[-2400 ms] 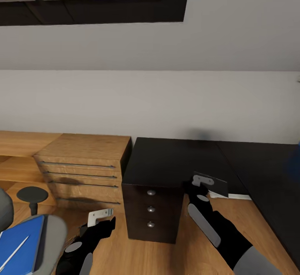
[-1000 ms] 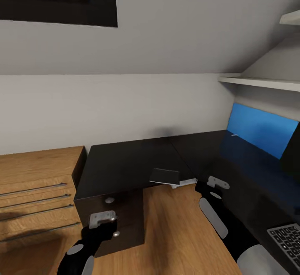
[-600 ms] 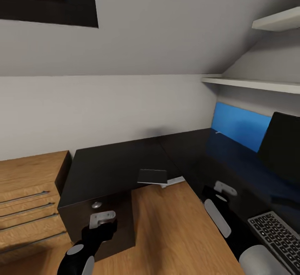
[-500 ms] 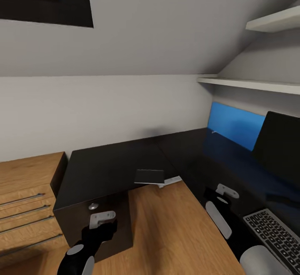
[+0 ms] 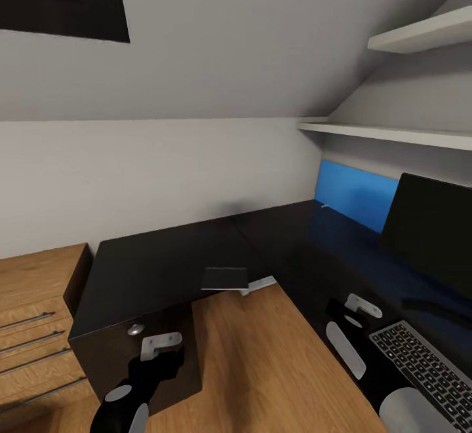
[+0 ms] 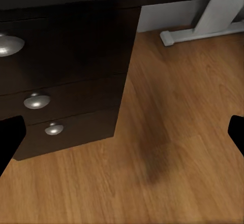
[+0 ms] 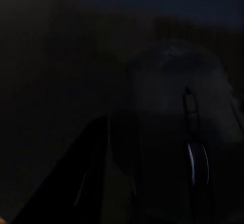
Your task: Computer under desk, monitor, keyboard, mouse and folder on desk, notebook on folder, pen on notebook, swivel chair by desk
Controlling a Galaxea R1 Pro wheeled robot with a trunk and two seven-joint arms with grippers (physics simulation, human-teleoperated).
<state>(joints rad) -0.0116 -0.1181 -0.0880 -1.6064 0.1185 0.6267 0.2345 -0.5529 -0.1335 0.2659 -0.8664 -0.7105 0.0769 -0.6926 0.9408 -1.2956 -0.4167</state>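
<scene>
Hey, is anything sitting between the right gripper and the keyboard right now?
Nothing visible in the head view: the right gripper hangs over bare desk right beside the keyboard. The dark right wrist view shows a mouse-like shape close ahead; whether it lies in the path is unclear.

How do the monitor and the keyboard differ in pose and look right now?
The monitor stands upright; the keyboard lies flat. The monitor is a plain black panel; the keyboard shows rows of black keys in a grey frame. Both sit on the black desk, keyboard nearer the robot.
</scene>
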